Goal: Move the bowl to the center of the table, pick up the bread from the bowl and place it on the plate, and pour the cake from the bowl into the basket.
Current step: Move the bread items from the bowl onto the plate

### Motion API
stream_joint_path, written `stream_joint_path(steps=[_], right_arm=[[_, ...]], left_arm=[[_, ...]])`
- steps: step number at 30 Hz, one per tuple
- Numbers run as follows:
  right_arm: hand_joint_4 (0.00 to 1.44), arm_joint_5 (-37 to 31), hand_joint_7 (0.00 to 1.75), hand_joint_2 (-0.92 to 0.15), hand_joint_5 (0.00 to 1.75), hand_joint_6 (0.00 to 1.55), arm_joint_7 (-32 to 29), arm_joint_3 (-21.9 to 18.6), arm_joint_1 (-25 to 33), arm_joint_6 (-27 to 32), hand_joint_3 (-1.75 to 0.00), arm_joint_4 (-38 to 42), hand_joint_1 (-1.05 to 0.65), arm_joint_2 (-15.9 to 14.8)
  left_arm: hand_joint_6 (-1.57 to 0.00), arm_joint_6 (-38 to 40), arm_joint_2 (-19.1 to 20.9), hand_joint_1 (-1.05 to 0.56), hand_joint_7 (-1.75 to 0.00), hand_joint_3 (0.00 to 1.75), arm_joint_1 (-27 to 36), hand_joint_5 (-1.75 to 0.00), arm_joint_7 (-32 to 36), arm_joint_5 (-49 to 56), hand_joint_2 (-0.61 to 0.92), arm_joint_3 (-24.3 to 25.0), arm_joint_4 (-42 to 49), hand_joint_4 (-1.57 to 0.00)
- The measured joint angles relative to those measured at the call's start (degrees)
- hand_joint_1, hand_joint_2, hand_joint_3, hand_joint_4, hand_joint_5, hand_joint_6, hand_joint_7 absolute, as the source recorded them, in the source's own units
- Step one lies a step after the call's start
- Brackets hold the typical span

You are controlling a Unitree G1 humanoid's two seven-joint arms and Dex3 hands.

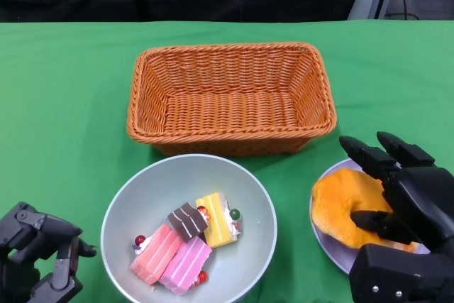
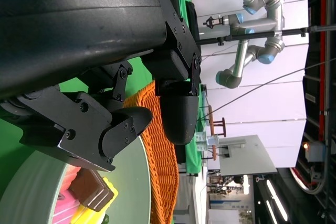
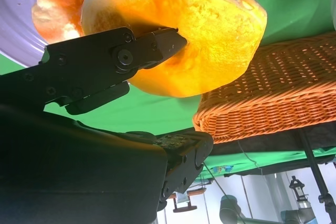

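Orange bread point(image 1: 346, 204) lies on the plate point(image 1: 328, 243), the right robot hand point(image 1: 401, 204) open around it; a brush of the fingers may drag it off. Left robot hand point(image 1: 39, 257) is curled, empty, beside the bowl point(image 1: 120, 207).

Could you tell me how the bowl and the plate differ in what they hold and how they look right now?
The bowl is deep and pale grey-green; the plate is shallow and lilac-grey. The bowl holds several small cake pieces; the plate holds two breads. The right hand has its fingers on one bread over the plate, while the left hand sits beside the bowl without touching it. Both are round and stand on the green table.
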Motion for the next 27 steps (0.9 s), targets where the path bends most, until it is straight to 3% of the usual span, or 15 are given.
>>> stream_joint_path(steps=[12,27], right_arm=[[0.18,-0.70,0.00,-0.90,0.00,0.26,0.28,0.07,0.00,0.31,0.00,0.03,-0.50,-0.01],[0.20,-1.49,0.01,-0.89,0.01,0.28,0.16,-1.45,1.81,2.68,0.00,-1.13,-0.47,-0.60]], left_arm=[[-0.77,-0.02,0.00,0.03,-1.27,1.03,-0.01,-1.47,0.06,-0.01,0.60,0.05,-0.01,-0.77],[-0.76,0.66,0.19,0.02,-1.27,0.96,0.00,-1.47,0.04,-0.96,0.65,0.25,-0.41,-0.77]])
